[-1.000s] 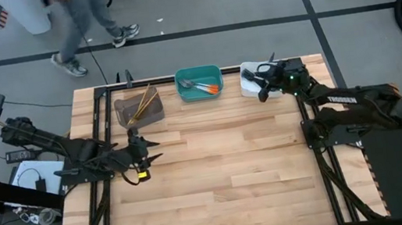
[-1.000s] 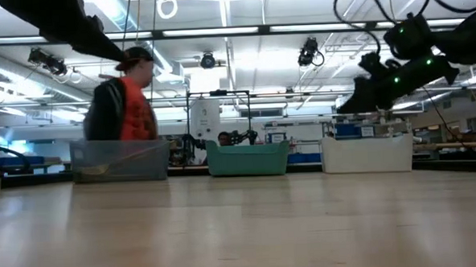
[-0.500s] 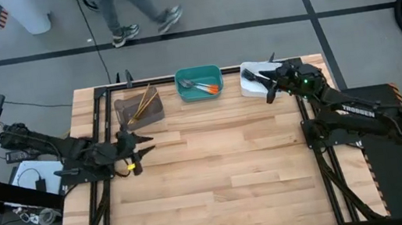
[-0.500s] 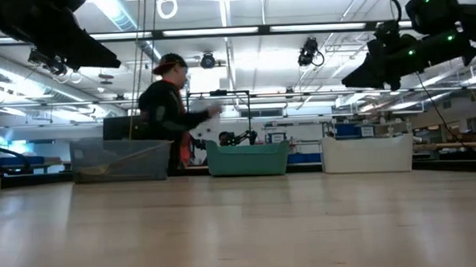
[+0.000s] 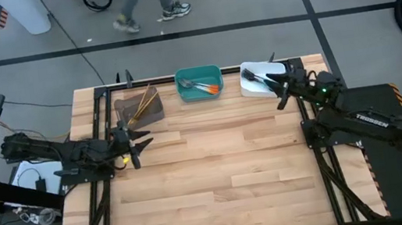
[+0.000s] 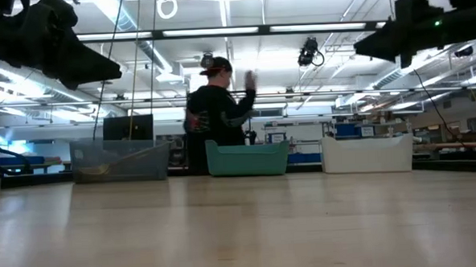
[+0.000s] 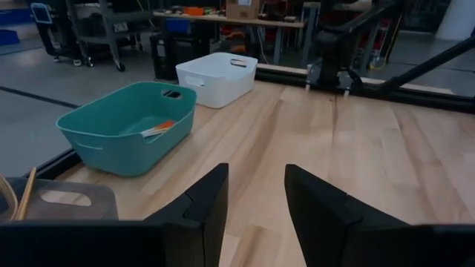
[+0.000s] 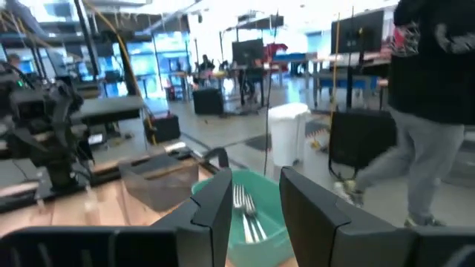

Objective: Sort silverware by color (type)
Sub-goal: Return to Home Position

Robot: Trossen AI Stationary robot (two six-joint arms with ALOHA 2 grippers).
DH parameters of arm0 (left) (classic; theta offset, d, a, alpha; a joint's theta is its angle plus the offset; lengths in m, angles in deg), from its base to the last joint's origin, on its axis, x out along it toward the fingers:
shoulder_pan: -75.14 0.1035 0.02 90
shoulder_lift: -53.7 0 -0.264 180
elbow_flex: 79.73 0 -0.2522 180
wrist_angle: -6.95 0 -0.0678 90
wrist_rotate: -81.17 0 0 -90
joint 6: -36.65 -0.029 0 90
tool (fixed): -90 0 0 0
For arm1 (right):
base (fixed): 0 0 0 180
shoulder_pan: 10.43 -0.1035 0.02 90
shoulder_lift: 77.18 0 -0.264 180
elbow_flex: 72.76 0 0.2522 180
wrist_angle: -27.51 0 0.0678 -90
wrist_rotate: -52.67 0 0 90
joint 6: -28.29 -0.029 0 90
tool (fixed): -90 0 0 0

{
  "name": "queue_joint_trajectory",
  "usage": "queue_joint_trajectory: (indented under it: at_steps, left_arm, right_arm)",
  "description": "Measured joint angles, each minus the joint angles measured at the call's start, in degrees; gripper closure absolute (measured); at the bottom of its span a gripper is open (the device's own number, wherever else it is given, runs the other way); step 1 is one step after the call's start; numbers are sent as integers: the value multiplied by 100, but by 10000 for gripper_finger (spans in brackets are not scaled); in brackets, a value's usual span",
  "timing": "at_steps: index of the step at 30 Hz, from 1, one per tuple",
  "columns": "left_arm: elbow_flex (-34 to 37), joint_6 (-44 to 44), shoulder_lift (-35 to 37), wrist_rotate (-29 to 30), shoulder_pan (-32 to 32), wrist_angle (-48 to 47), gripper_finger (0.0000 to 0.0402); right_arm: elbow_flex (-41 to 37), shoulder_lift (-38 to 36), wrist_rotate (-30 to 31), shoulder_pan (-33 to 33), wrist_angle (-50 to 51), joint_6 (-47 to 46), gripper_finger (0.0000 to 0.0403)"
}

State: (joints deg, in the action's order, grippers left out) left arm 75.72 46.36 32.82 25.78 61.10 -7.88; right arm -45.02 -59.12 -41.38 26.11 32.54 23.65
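Note:
Gold-coloured silverware (image 5: pixel 144 102) leans in the grey bin (image 5: pixel 127 116). Silver pieces with orange handles (image 5: pixel 204 87) lie in the teal bin (image 5: pixel 198 71), and dark pieces (image 5: pixel 258 78) lie in the white bin (image 5: pixel 248 87). All three bins stand along the table's far edge. My left gripper (image 5: pixel 134 144) hovers open near the table's left side, in front of the grey bin; in the left wrist view (image 7: pixel 256 178) nothing sits between its fingers. My right gripper (image 5: pixel 281 90) is open and empty beside the white bin, raised above the table (image 8: pixel 254 182).
A person (image 6: pixel 217 110) walks on the floor beyond the table's far edge. The wooden tabletop (image 5: pixel 225 172) stretches bare from the bins to the near edge. Black frame rails (image 5: pixel 307 125) run along the table's sides under both arms.
My left gripper has moved toward the table's far edge and a little toward the left edge. My right gripper has pulled away toward the table's right edge and risen. The person behind the table has walked from left to right.

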Motion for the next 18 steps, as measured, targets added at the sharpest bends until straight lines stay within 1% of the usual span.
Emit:
queue_joint_trajectory:
  at_steps: [6, 9, 14, 18]
  left_arm:
    - [323, -61, 477, 0, -4, 47, 260]
    - [430, -143, 713, 0, -4, 34, 260]
    - [592, -173, 1079, 0, -4, 43, 260]
    - [780, -162, 1294, 2, -4, 39, 260]
  right_arm:
    - [-54, -756, 761, -444, 726, -14, 283]
    - [-189, -1084, 935, -685, 930, -124, 283]
    - [-464, -1564, 1421, -1052, 976, -182, 283]
    - [-709, -1806, 1678, -1250, 968, -183, 283]
